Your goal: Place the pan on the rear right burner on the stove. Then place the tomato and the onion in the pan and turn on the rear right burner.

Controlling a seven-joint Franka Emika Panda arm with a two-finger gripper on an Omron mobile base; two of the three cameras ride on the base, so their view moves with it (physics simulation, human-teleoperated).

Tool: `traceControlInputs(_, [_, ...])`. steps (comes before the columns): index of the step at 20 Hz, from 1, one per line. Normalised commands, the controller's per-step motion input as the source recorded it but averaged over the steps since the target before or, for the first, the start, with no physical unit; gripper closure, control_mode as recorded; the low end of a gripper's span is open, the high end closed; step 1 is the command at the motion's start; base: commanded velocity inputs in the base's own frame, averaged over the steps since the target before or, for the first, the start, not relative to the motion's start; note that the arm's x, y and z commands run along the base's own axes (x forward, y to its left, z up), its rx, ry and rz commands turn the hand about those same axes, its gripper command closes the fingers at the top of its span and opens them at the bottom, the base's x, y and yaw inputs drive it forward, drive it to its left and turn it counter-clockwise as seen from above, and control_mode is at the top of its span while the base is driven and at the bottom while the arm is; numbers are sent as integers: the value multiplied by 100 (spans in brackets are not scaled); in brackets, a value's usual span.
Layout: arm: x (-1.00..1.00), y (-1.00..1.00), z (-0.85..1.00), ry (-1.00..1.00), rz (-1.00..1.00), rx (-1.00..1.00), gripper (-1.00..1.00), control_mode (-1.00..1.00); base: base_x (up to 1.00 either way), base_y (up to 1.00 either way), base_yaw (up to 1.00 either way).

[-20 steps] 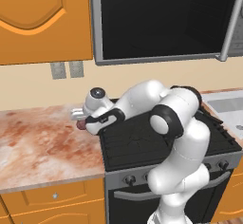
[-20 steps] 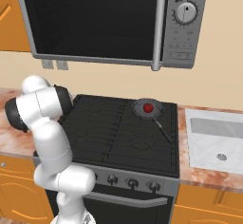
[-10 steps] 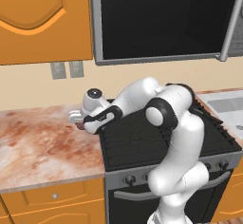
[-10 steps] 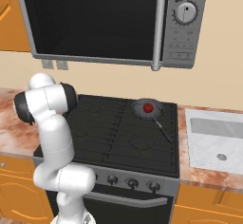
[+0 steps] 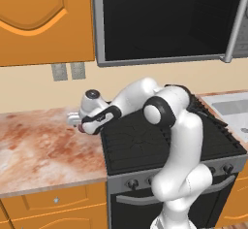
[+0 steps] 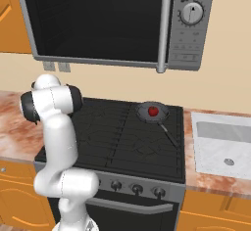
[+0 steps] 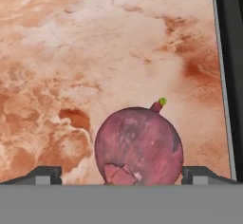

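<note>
On the counter (image 7: 95,52), the gripper (image 7: 121,173) stands spread apart around the onion (image 7: 138,146). Closing off-centre may roll it toward 12 o'clock, escaping both fingertips (image 7: 45,174).

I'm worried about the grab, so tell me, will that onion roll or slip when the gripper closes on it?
The onion is a near-round ball resting on the flat marble counter, so a nudge would probably send it rolling. Its curved, smooth-looking skin could slip unless the fingertips close across its widest part. It looks solid, so it likely won't deform.
</note>
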Motion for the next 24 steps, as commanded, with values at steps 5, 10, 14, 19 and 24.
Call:
traceControlInputs(5, [19, 2, -15, 5, 0, 0, -100, -100, 0, 0, 0])
traceControlInputs(10, [0, 0, -29, 8, 0, 0, -100, -100, 0, 0, 0])
traceControlInputs(14, [0, 0, -16, 2, 0, 0, -100, -100, 0, 0, 0])
traceControlInputs(19, [0, 0, -21, 1, 0, 0, -100, -100, 0, 0, 0])
traceControlInputs(24, [0, -9, -41, 0, -1, -1, -100, -100, 0, 0, 0])
